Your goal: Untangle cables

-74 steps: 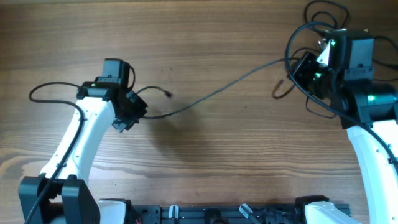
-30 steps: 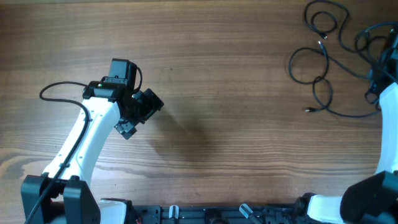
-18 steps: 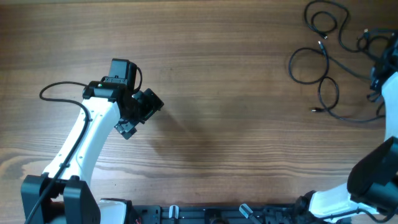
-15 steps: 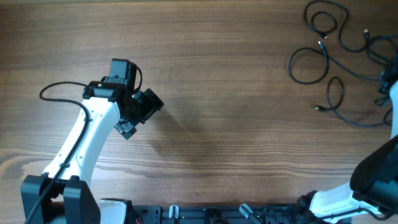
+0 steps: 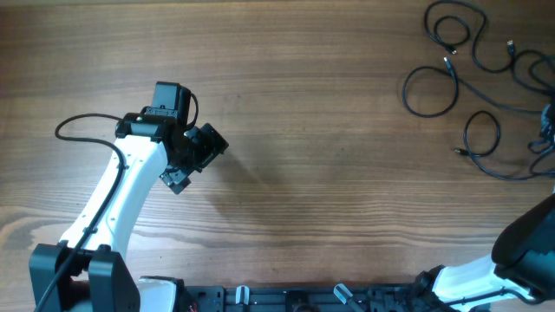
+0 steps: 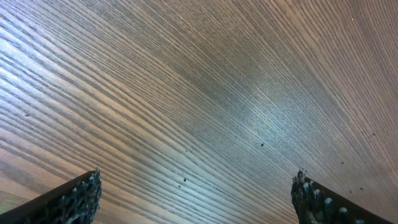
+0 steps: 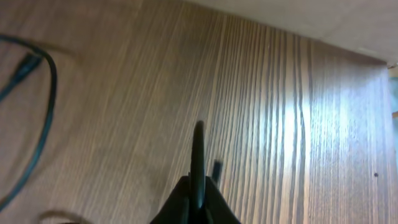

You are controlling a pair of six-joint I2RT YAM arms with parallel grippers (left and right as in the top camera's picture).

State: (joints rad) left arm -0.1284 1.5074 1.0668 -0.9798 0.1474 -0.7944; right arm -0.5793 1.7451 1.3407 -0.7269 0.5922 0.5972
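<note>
A brown wooden table [image 5: 329, 173] with long grain fills the overhead view, and a dark rail [image 5: 295, 299] with small fittings runs along its near edge. In the right wrist view the table's far edge shows, with a pale strip of floor [image 7: 323, 22] beyond it. The cables [image 5: 429, 91] lie in loose open loops at the far right corner, well apart from the left arm [image 5: 113, 199], and one strand runs out to the right edge. The left gripper [image 6: 196, 202] hangs over bare wood near the left side, its jaws spread wide with nothing between them; only the two toothed fingertips [image 6: 78, 199] show, cut off at the bottom corners. The right arm [image 5: 529, 247] is mostly outside the overhead view. Its right gripper [image 7: 198, 193] appears pinched closed, with nothing between the jaws, though this view is blurred. A small plug end [image 7: 216, 169] lies just beside the jaws.
</note>
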